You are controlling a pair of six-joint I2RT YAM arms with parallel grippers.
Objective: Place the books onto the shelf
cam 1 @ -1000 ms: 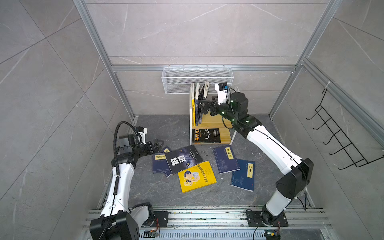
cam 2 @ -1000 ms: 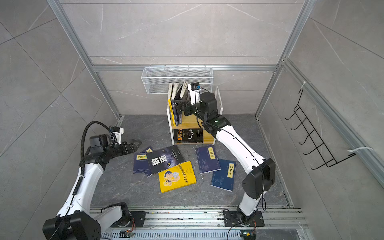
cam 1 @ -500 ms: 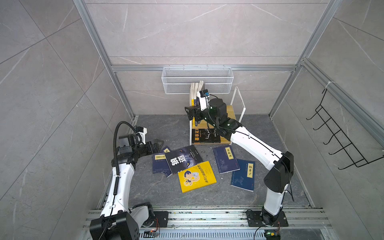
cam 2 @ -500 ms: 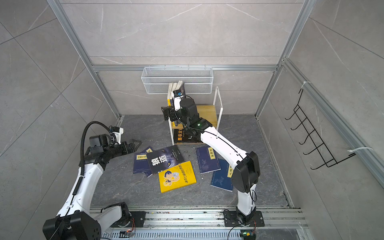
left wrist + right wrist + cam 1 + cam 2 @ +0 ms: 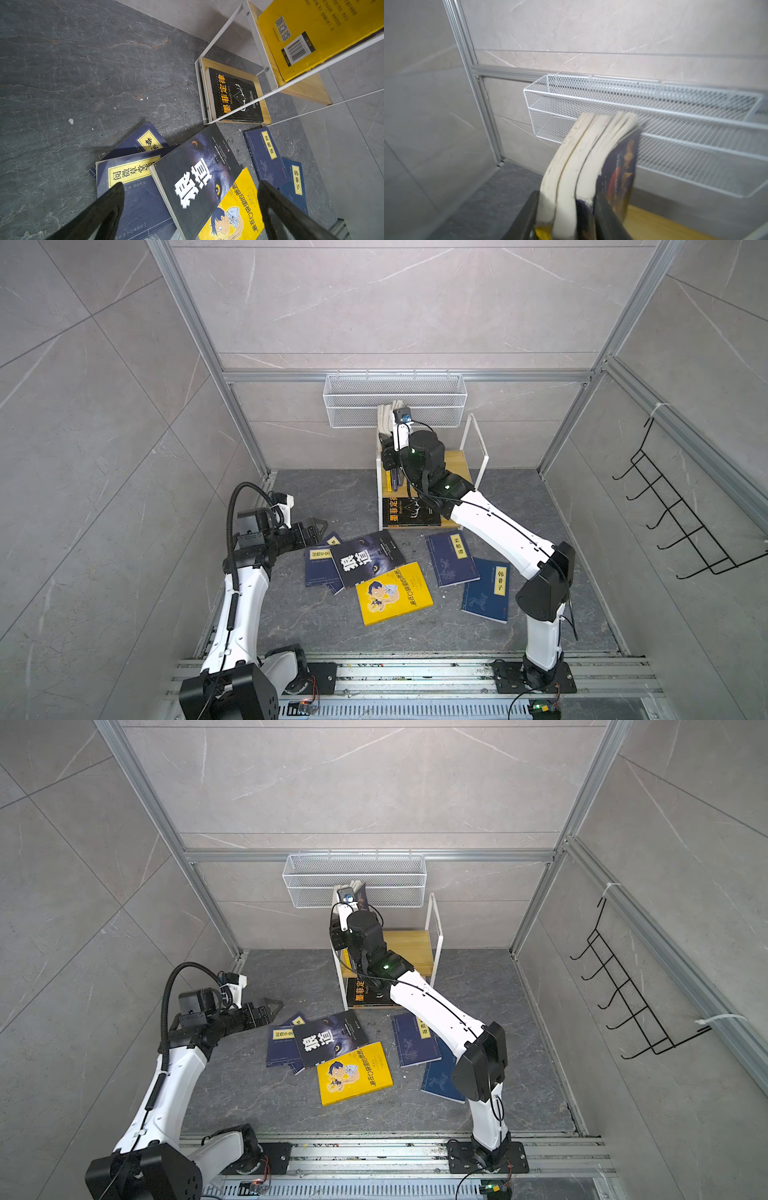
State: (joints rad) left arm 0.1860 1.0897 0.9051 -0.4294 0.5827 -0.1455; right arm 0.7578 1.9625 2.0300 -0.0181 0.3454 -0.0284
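The shelf (image 5: 478,448) (image 5: 434,936) stands at the back, a black book (image 5: 409,512) flat on its lower board. Several books stand at the left end of its upper board (image 5: 386,414). My right gripper (image 5: 388,456) (image 5: 566,207) is closing on the upper part of these standing books (image 5: 583,166), one finger on each side. More books lie on the floor: a yellow one (image 5: 392,593), a black one (image 5: 365,558) and navy ones (image 5: 320,572) (image 5: 451,558) (image 5: 486,589). My left gripper (image 5: 318,526) (image 5: 190,184) hangs open well above the books, holding nothing.
A white wire mesh basket (image 5: 395,402) hangs on the back wall right above the standing books. A black wire hook rack (image 5: 673,514) is on the right wall. Grey tiled walls enclose the dark stone floor (image 5: 332,497) on three sides.
My right gripper swung left along the upper board, from the right side of the standing books onto them, and is closing on them. The left arm has not moved.
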